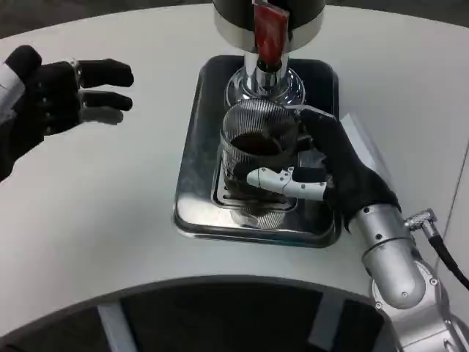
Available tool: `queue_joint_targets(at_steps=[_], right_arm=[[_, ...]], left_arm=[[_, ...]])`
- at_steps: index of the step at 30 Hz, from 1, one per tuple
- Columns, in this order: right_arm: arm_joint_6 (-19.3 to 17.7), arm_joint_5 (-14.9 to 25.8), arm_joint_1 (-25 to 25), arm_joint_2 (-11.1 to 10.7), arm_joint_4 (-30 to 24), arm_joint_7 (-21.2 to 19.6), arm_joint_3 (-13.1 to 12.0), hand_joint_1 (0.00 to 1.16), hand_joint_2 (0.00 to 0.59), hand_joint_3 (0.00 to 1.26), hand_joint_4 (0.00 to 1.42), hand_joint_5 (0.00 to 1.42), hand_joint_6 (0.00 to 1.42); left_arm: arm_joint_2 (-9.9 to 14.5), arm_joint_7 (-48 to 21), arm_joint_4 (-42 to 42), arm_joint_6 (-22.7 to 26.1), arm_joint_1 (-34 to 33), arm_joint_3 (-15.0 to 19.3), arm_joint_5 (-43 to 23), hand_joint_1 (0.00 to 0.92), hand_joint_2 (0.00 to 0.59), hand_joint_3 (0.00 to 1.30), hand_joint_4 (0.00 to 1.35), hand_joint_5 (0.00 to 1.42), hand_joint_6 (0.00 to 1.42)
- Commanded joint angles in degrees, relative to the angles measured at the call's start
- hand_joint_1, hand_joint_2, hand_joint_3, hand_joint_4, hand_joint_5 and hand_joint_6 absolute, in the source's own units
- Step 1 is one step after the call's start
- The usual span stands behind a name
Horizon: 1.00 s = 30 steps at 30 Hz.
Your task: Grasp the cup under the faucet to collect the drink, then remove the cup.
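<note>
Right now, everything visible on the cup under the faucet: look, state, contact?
The cup is clear, ribbed plastic or glass by its look, upright, with dark liquid inside. It stands on the grate of the shiny metal drip tray, directly below the dispenser's chrome spout. The right hand wraps it from the robot's right, a white finger across its front. The left hand is apart from it, holding nothing. No stream is discernible.

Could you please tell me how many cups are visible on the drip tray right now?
1. The ribbed clear cup stands on the metal drip tray beneath the faucet, holding dark drink, with the right hand gripping it. Nothing suggests another behind it.
</note>
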Motion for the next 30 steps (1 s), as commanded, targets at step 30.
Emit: queue_joint_targets(at_steps=[30], right_arm=[[3.0, 0.6, 10.9, -0.3, -17.0, 4.1, -0.4, 1.01, 0.314, 0.83, 1.11, 1.30, 1.42]], left_arm=[[-1.4, 12.6, -12.4, -22.0, 15.9, -7.9, 13.9, 0.000, 0.095, 0.00, 0.00, 0.00, 0.00]])
